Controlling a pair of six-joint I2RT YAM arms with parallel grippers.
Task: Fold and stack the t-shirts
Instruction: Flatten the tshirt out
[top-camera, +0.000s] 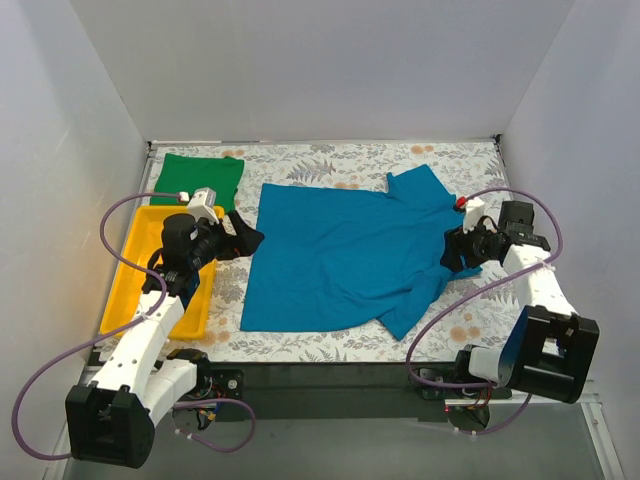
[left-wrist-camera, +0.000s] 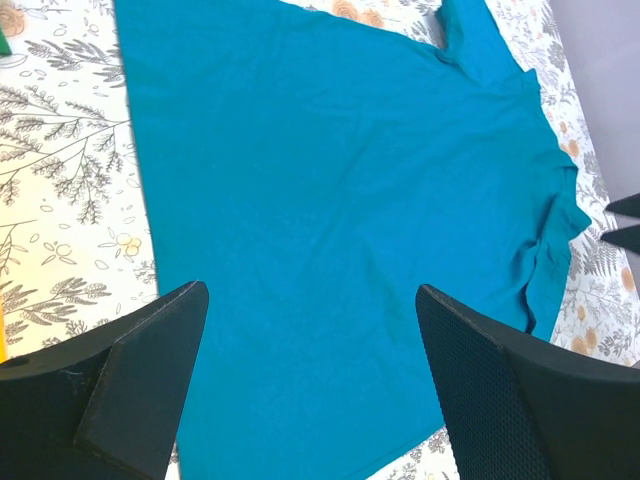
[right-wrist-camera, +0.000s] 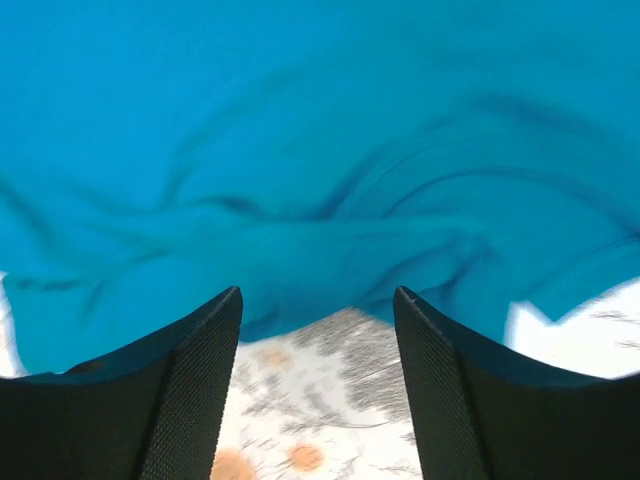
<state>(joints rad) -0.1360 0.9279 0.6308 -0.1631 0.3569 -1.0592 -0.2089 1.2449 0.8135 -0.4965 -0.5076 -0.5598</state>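
Left pincer (left-wrist-camera: 310, 290), right pincer (right-wrist-camera: 318, 292) (both agape) beside teal t-shirt (top-camera: 340, 250)

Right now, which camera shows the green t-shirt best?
The top external view: the green t-shirt lies folded flat beyond the yellow tray. The left wrist view catches only a green sliver at its edge; the right wrist view shows none.

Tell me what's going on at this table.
Two robot arms are working on a teal t-shirt, spread mostly flat on the patterned table. The left gripper hangs open over its left edge; the right gripper sits open at its bunched right edge. Neither holds cloth. A green t-shirt, apparently folded, lies at the far left corner beyond a yellow tray.
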